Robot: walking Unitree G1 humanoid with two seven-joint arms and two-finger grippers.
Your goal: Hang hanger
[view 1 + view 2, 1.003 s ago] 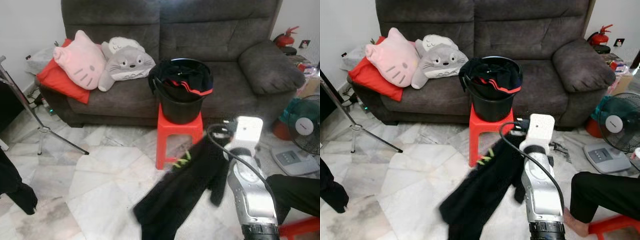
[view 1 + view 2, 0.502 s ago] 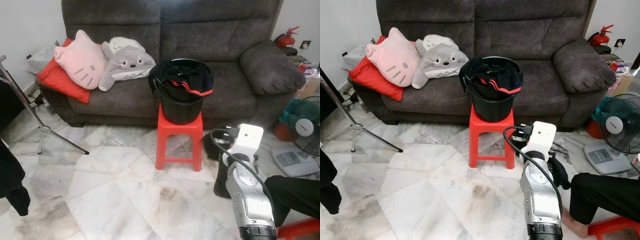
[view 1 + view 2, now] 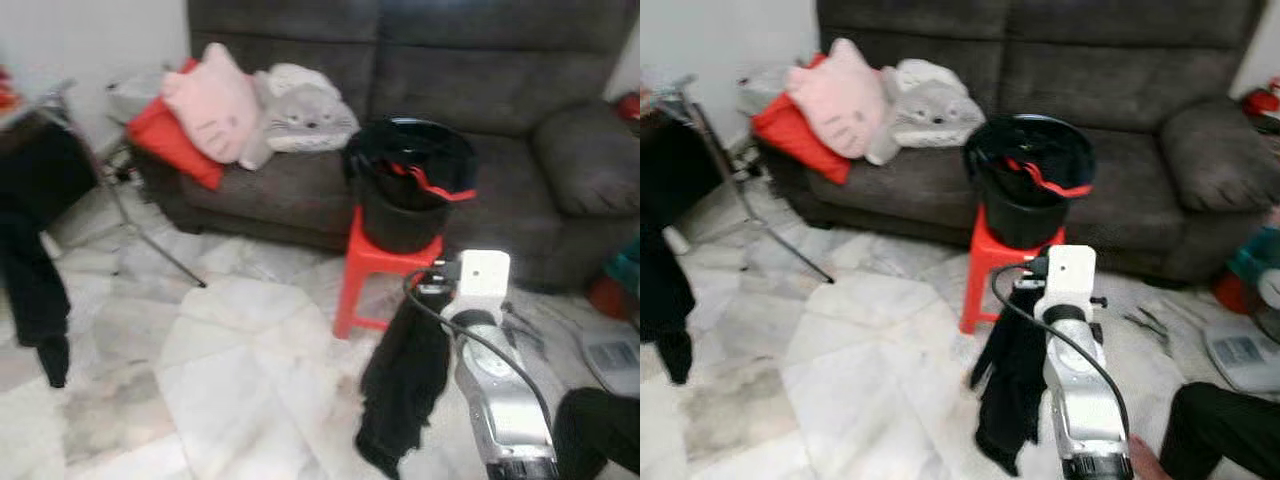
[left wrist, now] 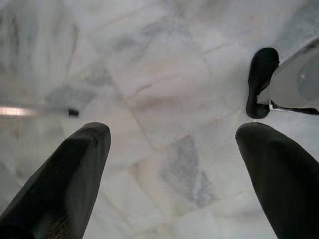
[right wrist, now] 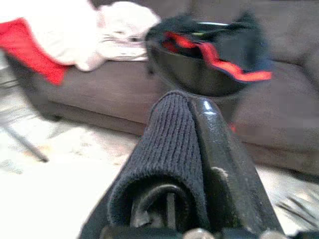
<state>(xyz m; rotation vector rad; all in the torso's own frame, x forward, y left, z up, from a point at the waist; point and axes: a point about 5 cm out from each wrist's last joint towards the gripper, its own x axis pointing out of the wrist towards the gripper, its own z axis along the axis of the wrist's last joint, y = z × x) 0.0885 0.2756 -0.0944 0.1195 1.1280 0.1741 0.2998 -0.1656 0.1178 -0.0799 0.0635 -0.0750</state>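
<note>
A black knitted garment [image 3: 405,385] hangs limp from my right gripper [image 3: 436,291], down to just above the floor in front of the red stool [image 3: 362,262]. In the right wrist view the right gripper [image 5: 192,107] is shut with the knit fabric [image 5: 167,149] draped over one finger; I cannot make out a hanger. At the far left stands a clothes rack [image 3: 70,105] with dark clothes [image 3: 35,225] hanging on it. My left gripper [image 4: 172,132] hangs open over the marble floor, nothing between its fingers.
A black bucket [image 3: 405,215] full of clothes sits on the red stool, before a grey sofa [image 3: 560,170] with plush pillows [image 3: 215,100]. The rack's leg [image 3: 150,240] slants across the floor. A person's dark leg [image 3: 600,430] is at the lower right.
The camera has turned left, bringing the rack further in. The black garment swung out to the left, then in behind the arm, and now hangs straight down beside my right arm.
</note>
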